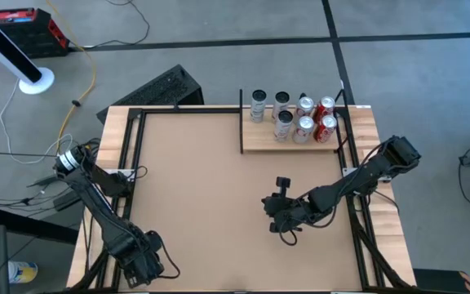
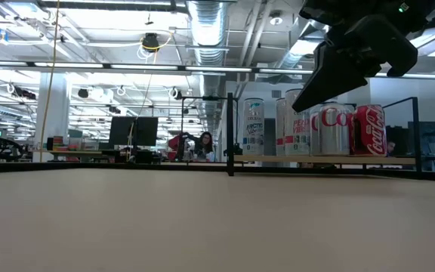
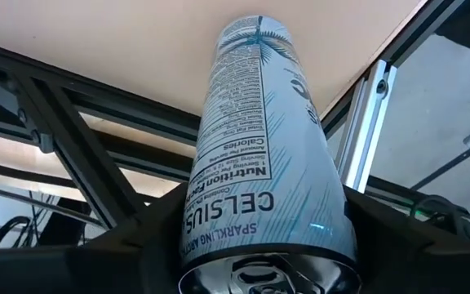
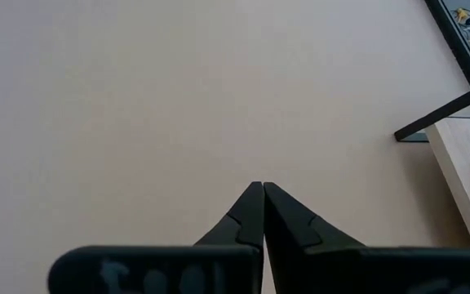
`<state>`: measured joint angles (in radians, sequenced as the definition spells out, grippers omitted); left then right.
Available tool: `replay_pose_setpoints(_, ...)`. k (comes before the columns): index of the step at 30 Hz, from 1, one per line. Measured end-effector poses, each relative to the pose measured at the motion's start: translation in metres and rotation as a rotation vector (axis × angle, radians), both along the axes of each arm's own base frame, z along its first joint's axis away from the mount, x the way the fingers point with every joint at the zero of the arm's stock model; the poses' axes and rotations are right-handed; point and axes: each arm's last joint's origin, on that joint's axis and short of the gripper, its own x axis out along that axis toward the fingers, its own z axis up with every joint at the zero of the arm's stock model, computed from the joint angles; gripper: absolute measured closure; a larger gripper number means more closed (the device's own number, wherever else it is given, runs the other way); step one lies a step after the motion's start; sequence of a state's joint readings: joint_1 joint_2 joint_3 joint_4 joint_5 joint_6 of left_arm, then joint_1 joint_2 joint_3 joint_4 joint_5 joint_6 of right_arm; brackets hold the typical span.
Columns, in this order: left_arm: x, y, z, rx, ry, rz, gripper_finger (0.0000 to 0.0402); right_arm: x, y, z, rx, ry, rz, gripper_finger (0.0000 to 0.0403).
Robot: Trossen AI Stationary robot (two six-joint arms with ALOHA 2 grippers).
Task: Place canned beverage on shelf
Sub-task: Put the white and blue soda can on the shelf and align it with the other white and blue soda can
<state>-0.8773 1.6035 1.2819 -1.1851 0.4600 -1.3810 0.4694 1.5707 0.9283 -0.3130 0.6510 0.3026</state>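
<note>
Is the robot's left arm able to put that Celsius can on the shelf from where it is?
Probably not yet. The left gripper holds the Celsius can at the table's near left corner; the shelf sits far across, though the tabletop between looks bare.

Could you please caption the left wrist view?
Left claw shut on a pale Celsius can.
</note>
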Motion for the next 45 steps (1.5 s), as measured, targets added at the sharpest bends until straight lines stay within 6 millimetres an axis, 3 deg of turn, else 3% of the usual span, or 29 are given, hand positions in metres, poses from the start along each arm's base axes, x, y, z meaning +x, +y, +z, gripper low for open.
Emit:
replay_pose_setpoints(7, 0.020, 0.021, 0.000, -0.014, -0.032, -0.044, 0.0164, 0.000, 0.000, 0.000, 0.000, 0.000, -0.001, 0.0373)
replay_pose_setpoints(11, 0.039, 0.046, 0.013, -0.017, -0.064, -0.073, 0.0164, 0.000, 0.000, 0.000, -0.001, -0.001, -0.001, 0.0372)
replay_pose_setpoints(22, 0.101, 0.157, 0.048, 0.064, -0.333, -0.108, 0.0164, 0.000, 0.000, 0.000, -0.009, 0.001, 0.007, 0.0373)
replay_pose_setpoints(29, 0.121, 0.230, 0.057, 0.112, -0.511, -0.083, 0.0164, 0.000, 0.000, 0.000, -0.010, 0.000, 0.008, 0.0374)
replay_pose_setpoints(33, 0.120, 0.265, 0.058, 0.138, -0.545, -0.052, 0.0164, 0.001, 0.000, 0.001, -0.008, -0.004, 0.007, 0.0373)
replay_pose_setpoints(39, 0.119, 0.306, 0.056, 0.185, -0.582, 0.073, 0.0164, 0.001, -0.001, 0.001, -0.008, -0.004, 0.004, 0.0374)
replay_pose_setpoints(45, 0.154, 0.324, 0.048, 0.175, -0.630, 0.042, 0.0164, 0.003, -0.004, 0.001, -0.006, -0.008, -0.007, 0.0373)
